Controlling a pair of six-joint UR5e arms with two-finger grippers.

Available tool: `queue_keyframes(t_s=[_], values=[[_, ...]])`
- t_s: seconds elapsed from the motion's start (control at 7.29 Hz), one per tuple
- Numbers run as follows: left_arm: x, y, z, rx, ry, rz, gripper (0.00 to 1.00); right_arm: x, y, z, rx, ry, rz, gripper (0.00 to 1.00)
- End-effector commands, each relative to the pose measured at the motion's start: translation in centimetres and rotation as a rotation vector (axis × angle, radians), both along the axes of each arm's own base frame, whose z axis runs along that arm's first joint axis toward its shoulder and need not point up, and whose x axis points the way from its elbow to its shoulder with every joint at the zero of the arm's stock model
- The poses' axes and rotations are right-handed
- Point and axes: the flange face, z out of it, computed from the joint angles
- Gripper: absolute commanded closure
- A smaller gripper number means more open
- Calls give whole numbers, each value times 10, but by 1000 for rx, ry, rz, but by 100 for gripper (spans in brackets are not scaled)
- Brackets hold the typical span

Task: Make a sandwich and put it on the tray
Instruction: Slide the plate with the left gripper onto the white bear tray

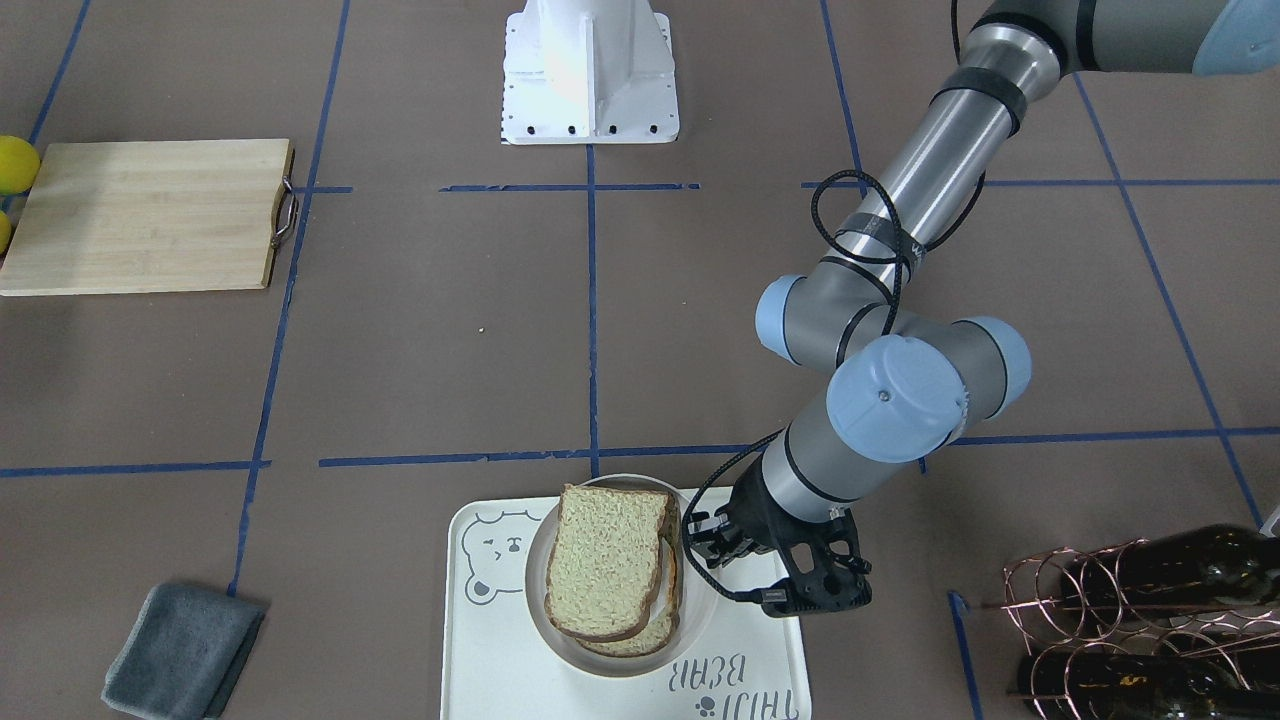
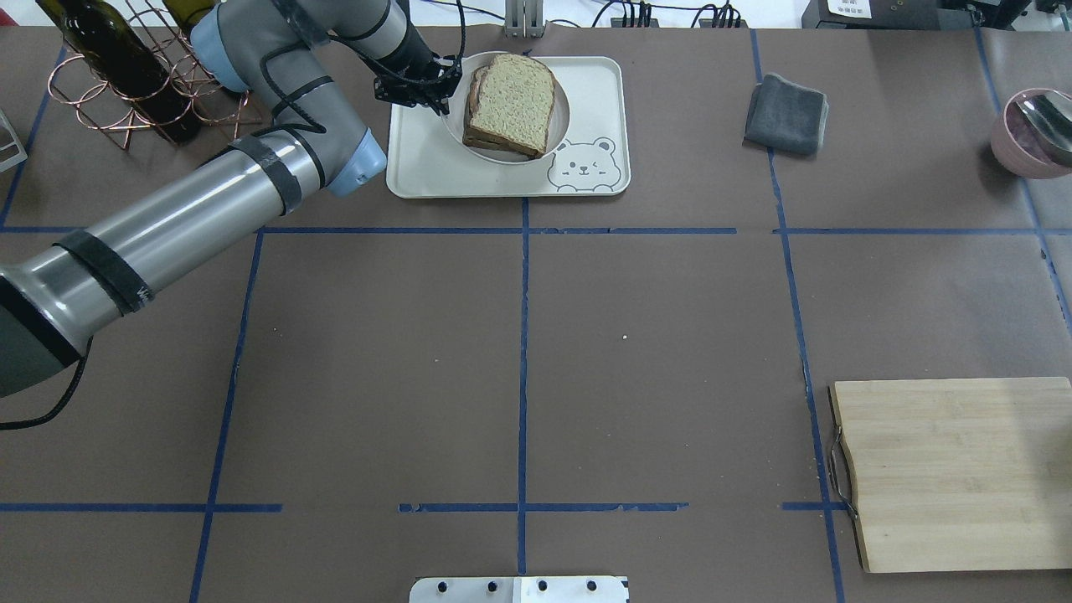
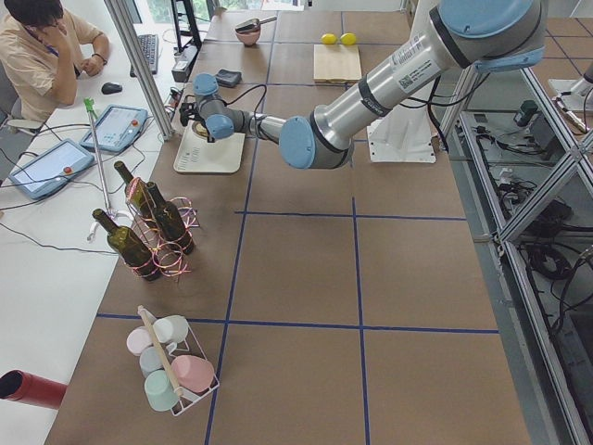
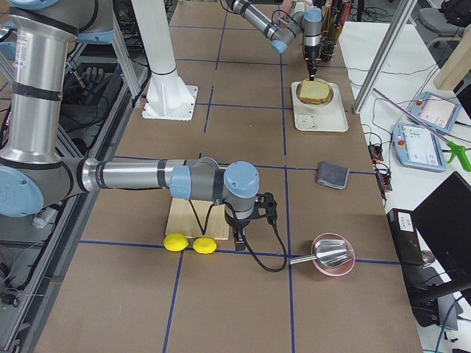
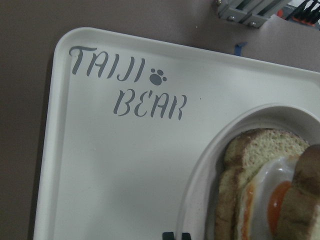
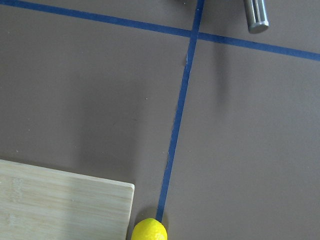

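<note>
Left gripper (image 1: 702,548) is low over the tray (image 1: 500,660). Its fingertips (image 5: 170,235) are drawn close together with the rim of the white bowl (image 1: 695,625) between them, pinching it. The sandwich (image 1: 605,560) lies in that bowl, just beside the fingers on the side toward the robot's right. Its top slice is skewed off the lower one, and the white egg (image 5: 272,200) with orange yolk shows between them. The bowl is held just above the tray. The grey lettering (image 5: 127,87) lies on the fingers' other side.

Right gripper (image 4: 241,237) hangs well apart, just beside two lemons (image 4: 175,243) and the cutting board (image 6: 60,205). Its fingers are wide apart.
</note>
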Motion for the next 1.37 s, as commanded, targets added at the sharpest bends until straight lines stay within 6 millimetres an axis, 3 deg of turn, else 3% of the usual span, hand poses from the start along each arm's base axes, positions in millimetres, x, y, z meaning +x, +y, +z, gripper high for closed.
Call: queue_keyframes(t_s=[0.0, 0.14, 0.27, 0.41, 0.55, 0.69, 0.82, 0.96, 1.24], values=[[30, 6, 5, 23, -24, -13, 100, 0, 1, 2, -4, 0, -1, 0], [36, 10, 3, 28, -21, -6, 55, 0, 1, 2, -4, 0, -1, 0], [36, 9, 3, 32, -23, -13, 39, 0, 1, 3, -5, 0, -1, 0], [35, 9, 3, 37, -25, -18, 8, 0, 1, 3, -5, 0, -1, 0], [32, 8, -2, 58, -23, -14, 0, 0, 1, 4, -8, 2, 0, 0], [18, 6, -11, 102, -18, -12, 0, 0, -1, 2, -7, 9, 3, 0], [-11, 25, -11, 125, -4, -12, 0, 0, -3, 1, -3, 14, 3, 0], [-41, 57, -11, 176, -33, 21, 0, 0, -4, 0, 2, 14, 2, 0], [-125, 102, 9, 262, -104, 63, 0, 1, -7, -2, 5, 19, 4, 0]])
